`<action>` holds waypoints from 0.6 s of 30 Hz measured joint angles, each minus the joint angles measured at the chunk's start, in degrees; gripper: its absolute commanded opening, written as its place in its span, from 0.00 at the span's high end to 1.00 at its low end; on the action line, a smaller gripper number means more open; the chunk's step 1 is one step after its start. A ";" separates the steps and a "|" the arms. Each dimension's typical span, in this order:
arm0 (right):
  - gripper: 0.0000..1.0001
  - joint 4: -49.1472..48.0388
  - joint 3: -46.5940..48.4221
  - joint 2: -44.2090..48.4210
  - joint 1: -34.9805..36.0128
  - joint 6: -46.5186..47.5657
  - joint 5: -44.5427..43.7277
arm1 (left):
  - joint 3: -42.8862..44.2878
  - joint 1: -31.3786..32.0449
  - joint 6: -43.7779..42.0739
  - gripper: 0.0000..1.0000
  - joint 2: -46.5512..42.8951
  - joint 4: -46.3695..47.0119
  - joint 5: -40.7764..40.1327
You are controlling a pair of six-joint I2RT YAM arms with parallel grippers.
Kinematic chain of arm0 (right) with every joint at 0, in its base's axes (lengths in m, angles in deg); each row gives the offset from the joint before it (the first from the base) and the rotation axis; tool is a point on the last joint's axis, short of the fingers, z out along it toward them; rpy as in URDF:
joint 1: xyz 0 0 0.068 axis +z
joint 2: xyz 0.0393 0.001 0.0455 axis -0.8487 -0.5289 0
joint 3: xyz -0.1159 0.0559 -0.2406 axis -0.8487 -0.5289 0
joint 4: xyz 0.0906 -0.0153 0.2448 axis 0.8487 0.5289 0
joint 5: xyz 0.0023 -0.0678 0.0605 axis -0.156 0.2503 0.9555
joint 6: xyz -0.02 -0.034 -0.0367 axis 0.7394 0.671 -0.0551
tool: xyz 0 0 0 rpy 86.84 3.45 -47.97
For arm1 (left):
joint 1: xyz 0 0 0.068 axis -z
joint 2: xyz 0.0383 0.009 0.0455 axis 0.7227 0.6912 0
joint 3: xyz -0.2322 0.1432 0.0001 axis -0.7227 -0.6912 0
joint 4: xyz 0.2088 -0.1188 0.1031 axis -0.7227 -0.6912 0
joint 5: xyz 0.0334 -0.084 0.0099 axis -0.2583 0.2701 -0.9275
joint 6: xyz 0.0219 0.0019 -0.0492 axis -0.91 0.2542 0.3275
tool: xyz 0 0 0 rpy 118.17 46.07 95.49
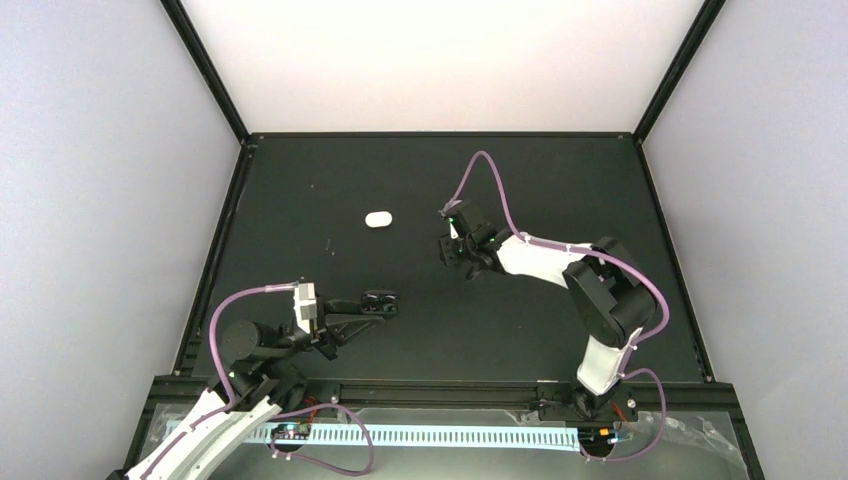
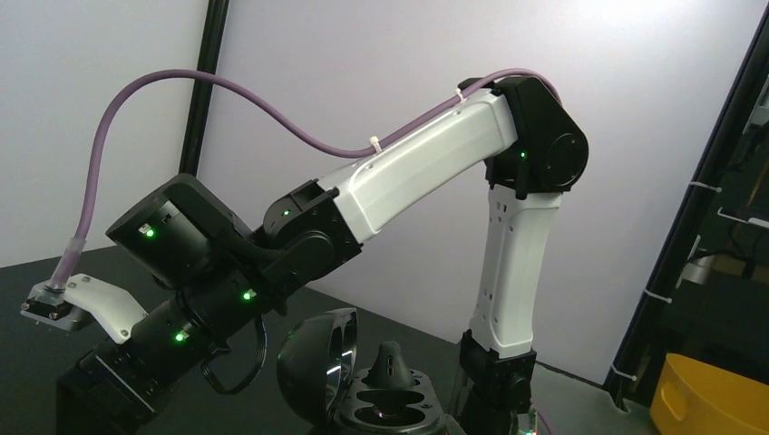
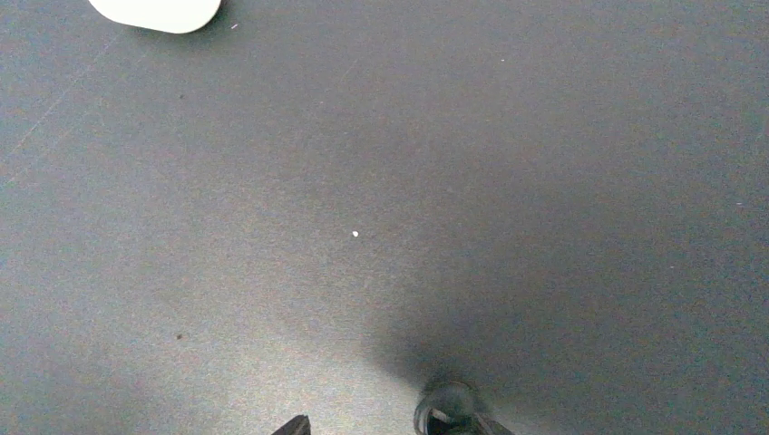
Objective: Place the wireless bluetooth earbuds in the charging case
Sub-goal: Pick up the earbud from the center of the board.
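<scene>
One black case [image 1: 385,299] open, earbud [image 2: 390,359] inside, clamped by left gripper [image 1: 368,308]; right gripper [image 1: 450,252] unclear.

Black case [image 2: 390,408] open, lid up; white case [image 1: 378,219] shut; two black earbuds [image 3: 444,408] visible.

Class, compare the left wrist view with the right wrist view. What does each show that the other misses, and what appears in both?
Only the left wrist view shows the open black case at the bottom edge with its lid raised. It also shows the right arm reaching across and a yellow bin beyond the table. Only the right wrist view shows the white case, cut off at the top left corner. Both views show the dark table. A different black earbud is visible in each.
</scene>
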 measured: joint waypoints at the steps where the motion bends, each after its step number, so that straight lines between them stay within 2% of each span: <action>1: 0.57 0.00 0.02 -0.04 0.04 0.04 0.42 | 0.00 0.00 0.00 0.99 0.13 0.00 0.00; 18: 0.66 0.92 1.62 -3.30 0.09 0.52 0.37 | 0.00 0.00 -0.02 0.98 0.17 0.09 0.00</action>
